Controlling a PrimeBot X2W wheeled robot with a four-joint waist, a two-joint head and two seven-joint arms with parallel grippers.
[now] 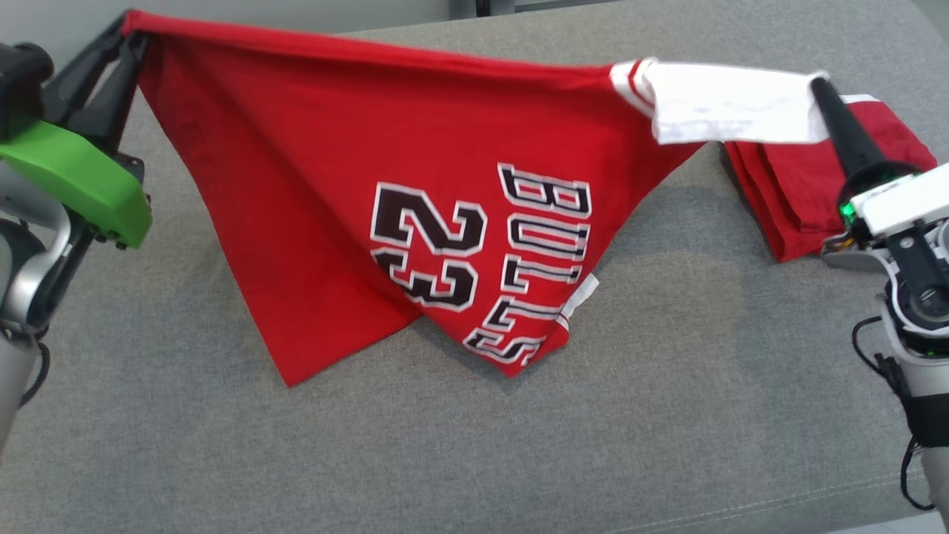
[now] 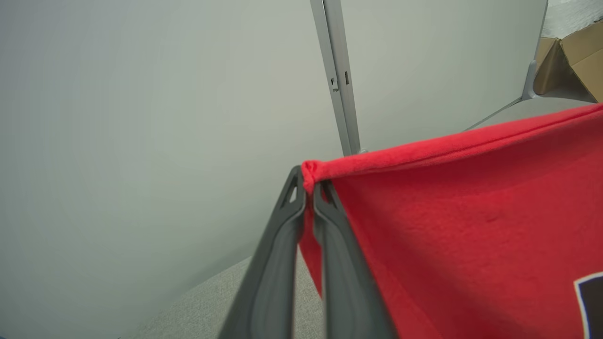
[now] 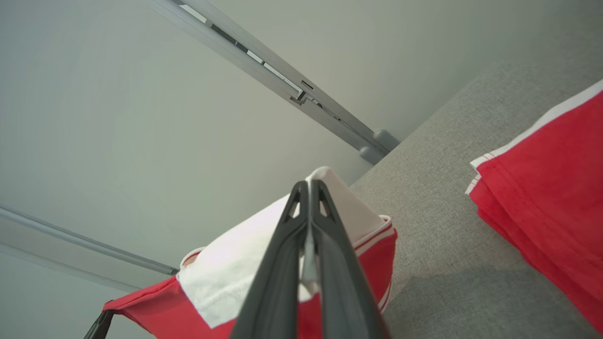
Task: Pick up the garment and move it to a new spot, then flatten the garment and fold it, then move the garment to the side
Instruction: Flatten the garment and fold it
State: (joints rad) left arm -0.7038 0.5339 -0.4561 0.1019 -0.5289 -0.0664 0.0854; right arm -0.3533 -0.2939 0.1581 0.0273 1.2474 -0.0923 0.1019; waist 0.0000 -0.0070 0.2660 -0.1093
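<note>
1. Grey woven upholstered surface [image 1: 519, 460]. Nearest ground, bare across the front. Judged the likeliest new spot for laying cloth.

2. Red knit jersey with black-and-white "BULLS 23" lettering and a white sleeve panel [image 1: 319, 170]. It hangs as a sheet, its top edge drawn taut between the two grippers. Its two lower points rest on the grey surface near the middle.

3. Left gripper [image 1: 132, 33], two long dark fingers. Pressed together, pinching the red hem corner of the jersey, raised above the surface.

4. Right gripper [image 1: 819, 83], same pattern. Fingers pressed together on the white sleeve panel, at about the same height as the left.

Step in hand (judged): pick-up and move. The flattening has not begun and no fold has been made.

Next move calls for (judged): both arms travelling together with the top edge kept level and taut. They should then lower so the hanging part lays out smooth and does not bunch under itself.

5. Folded red cloth pile with white trim [image 1: 786, 208]. It lies on the surface just beside and behind the right gripper. It takes up that far right corner, so a drift rightward risks dragging the jersey over it.

6. Pale plain wall [image 2: 141, 117], grey metal post [image 2: 341, 80] and brown cardboard box [image 2: 582, 52]. Farthest, well apart from the work, no hindrance.
</note>
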